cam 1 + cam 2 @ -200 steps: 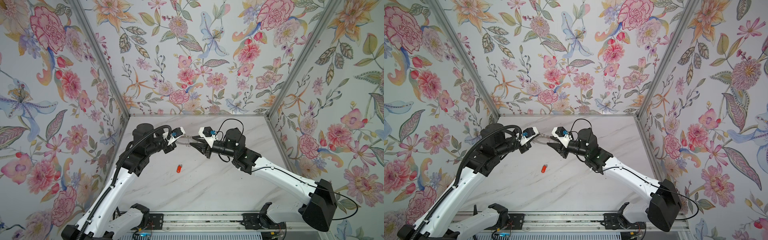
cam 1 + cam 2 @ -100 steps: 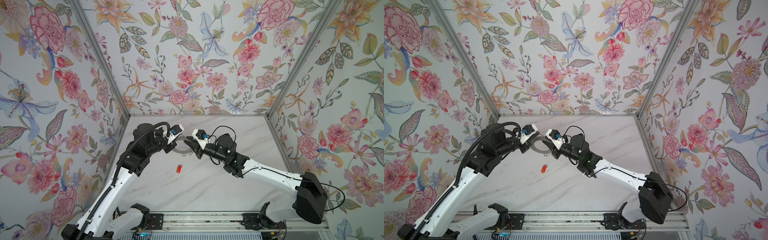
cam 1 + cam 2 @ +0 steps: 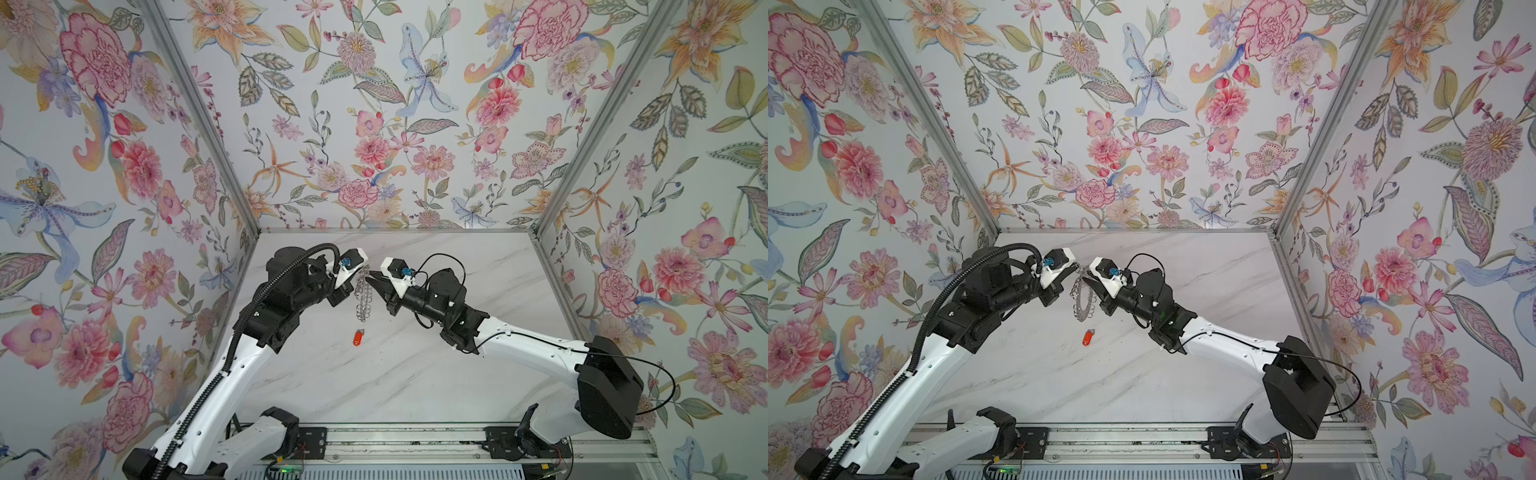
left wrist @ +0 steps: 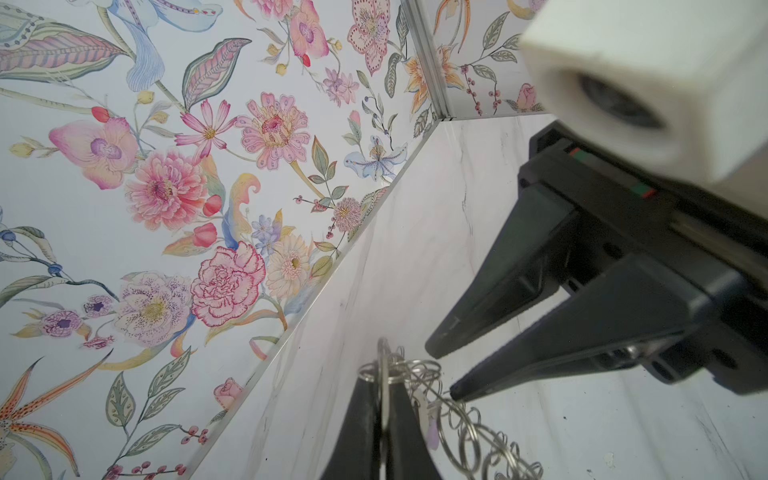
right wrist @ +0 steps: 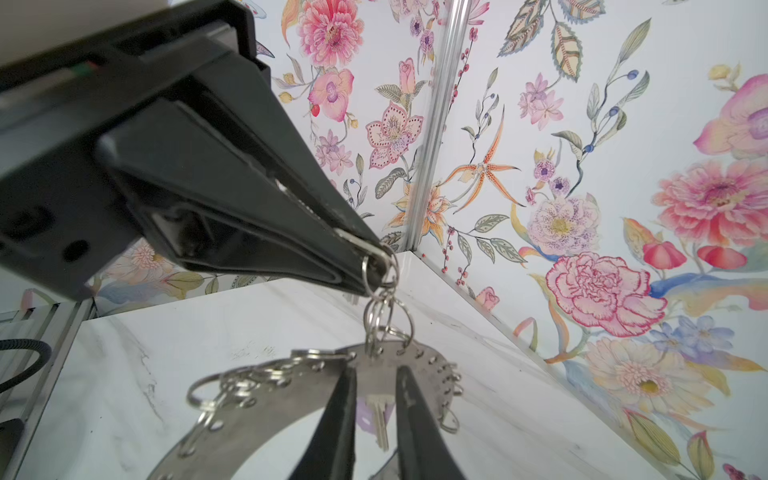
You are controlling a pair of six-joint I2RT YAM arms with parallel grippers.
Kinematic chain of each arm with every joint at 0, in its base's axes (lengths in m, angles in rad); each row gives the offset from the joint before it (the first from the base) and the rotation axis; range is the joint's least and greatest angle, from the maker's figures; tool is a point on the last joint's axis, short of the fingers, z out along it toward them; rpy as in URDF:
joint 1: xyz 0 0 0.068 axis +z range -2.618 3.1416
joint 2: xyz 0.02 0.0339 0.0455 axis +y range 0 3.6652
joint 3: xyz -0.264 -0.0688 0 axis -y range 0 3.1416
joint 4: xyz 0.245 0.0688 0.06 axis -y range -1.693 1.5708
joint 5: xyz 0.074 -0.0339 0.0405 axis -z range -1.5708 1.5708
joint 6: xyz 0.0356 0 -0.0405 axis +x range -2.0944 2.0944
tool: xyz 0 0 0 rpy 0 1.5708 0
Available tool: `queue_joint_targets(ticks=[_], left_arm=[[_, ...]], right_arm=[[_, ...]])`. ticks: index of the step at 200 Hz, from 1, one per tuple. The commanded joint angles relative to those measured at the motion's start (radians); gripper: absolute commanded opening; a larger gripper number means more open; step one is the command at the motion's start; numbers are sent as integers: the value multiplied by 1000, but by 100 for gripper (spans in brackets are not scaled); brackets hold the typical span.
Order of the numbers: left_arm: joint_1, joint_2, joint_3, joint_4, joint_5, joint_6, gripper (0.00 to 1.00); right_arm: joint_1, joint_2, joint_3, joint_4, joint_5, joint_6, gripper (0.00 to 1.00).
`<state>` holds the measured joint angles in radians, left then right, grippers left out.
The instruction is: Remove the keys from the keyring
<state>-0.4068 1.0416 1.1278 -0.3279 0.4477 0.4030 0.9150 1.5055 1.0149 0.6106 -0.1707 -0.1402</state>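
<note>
The white marble tabletop (image 3: pixel 415 374) carries the two arms, which meet near its far middle. The left pincer (image 5: pixel 374 262) stays pressed together on one small wire loop. The right pincer (image 4: pixel 444 372) has jaws narrower than a second ago, yet still apart.

Between them, clear of the tabletop, hangs the large flat silver metal keyring (image 3: pixel 362 297). Half a second ago the top views showed more of its broad face. Now it is nearly edge-on there, its long axis dropping straight from the held loop. Its rim is pierced with holes carrying many thin wire loops.

The orange-red oblong plastic fob (image 3: pixel 358 337) lies alone on the tabletop, nearer the arms' bases, where it lay before. A small silver key (image 5: pixel 380 415) dangles against the ring's face between the right pincer's fingers (image 5: pixel 336 419), seemingly untouched. Behind it shows something pale lilac (image 4: pixel 432 430), probably a tag.
</note>
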Motion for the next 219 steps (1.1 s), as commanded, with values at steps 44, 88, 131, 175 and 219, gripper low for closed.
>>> queue_joint_targets(ticks=[44, 88, 131, 175, 219], left_arm=[[-11, -17, 22, 33, 14, -12, 0], [-12, -21, 22, 32, 26, -12, 0], [-12, -13, 24, 32, 28, -9, 0], [-12, -13, 24, 29, 32, -6, 0], [-12, -12, 24, 29, 38, -7, 0]], right_arm=[[-8, 36, 42, 60, -71, 35, 18], [-18, 41, 50, 69, -64, 48, 16], [-23, 40, 53, 72, -71, 57, 16], [-29, 38, 54, 82, -75, 67, 15], [-31, 40, 58, 83, -76, 76, 15]])
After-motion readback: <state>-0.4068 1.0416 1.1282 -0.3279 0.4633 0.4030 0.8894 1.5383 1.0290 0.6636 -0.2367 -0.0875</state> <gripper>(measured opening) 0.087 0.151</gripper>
